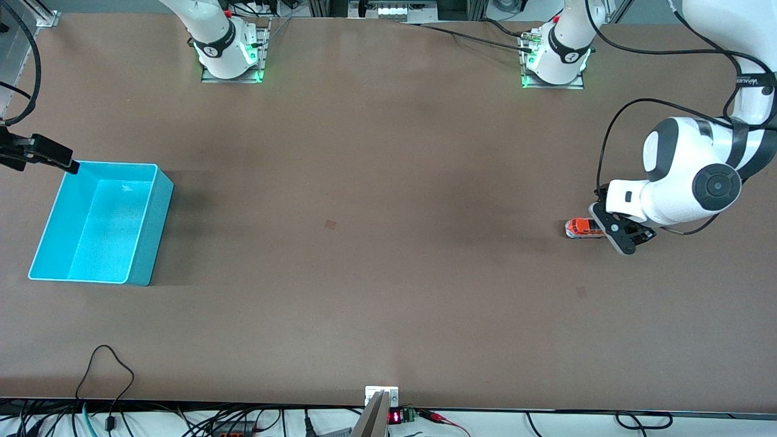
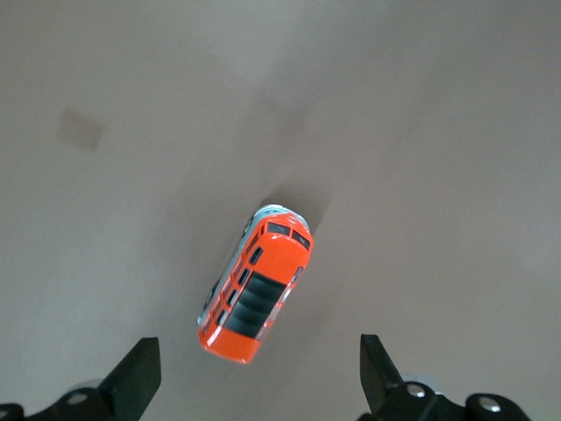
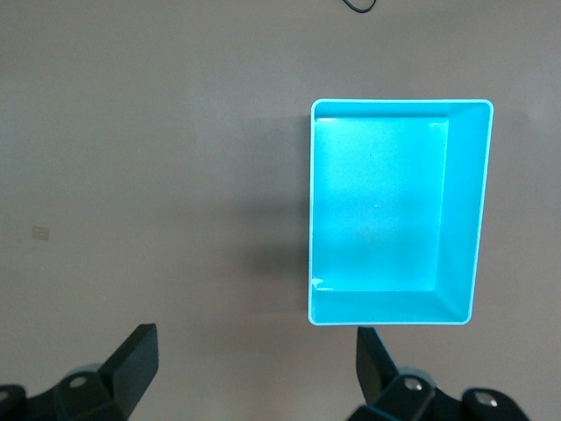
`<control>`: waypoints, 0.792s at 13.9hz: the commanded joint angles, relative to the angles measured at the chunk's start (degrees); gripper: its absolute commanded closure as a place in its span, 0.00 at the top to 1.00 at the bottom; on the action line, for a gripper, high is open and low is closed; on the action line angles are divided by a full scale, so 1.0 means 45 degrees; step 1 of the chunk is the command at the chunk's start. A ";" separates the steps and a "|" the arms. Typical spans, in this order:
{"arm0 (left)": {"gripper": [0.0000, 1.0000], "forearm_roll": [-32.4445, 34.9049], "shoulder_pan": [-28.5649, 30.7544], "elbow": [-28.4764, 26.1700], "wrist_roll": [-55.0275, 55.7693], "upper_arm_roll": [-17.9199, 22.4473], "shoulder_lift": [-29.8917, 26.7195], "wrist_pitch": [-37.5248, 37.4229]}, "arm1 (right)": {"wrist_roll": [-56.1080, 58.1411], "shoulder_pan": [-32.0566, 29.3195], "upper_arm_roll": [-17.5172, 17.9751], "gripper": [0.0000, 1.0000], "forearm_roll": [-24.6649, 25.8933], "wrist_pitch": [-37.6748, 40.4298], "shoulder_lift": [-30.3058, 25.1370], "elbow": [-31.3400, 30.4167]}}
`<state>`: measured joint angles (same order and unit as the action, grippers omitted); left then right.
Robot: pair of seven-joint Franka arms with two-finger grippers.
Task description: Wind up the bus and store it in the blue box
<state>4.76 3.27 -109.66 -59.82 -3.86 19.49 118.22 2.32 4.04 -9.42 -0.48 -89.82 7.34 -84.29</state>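
Note:
The small orange bus [image 1: 583,228] stands on the brown table near the left arm's end. In the left wrist view the bus [image 2: 257,285] shows its dark roof windows, with one end just ahead of the fingertips. My left gripper [image 1: 610,231] is well above the bus and open [image 2: 259,375], touching nothing. The blue box [image 1: 103,224] stands empty at the right arm's end of the table. My right gripper [image 1: 65,162] waits above the table beside the box's corner, open and empty [image 3: 254,364]. The right wrist view shows the box [image 3: 462,210] from above.
Two small pale marks lie on the table, one mid-table [image 1: 330,224] and one nearer the front camera than the bus [image 1: 581,292]. The arm bases [image 1: 230,57] [image 1: 555,60] stand along the table's edge farthest from the camera. Cables and a small device [image 1: 381,413] line the near edge.

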 commanded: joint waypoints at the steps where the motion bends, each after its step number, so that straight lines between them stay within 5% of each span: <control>1: 1.00 0.0250 0.0423 -0.0045 -0.2441 -0.0060 0.0470 0.0815 | 0.0031 -0.0039 -0.0016 1.00 -0.0224 -0.0002 0.0087 0.0177; 6: 1.00 0.0250 0.0914 -0.0710 -0.3543 -0.0060 0.0823 0.1775 | 0.0050 -0.0019 -0.0016 1.00 -0.0205 -0.0021 0.0087 0.0177; 11: 1.00 0.0250 0.0816 -0.1898 -0.5708 -0.0138 0.0785 0.4468 | 0.0031 -0.0019 -0.0016 1.00 -0.0205 -0.0021 0.0087 0.0177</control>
<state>4.79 7.00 -115.24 -81.76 -4.13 23.85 134.60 2.32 4.03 -9.43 -0.48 -89.82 7.43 -84.29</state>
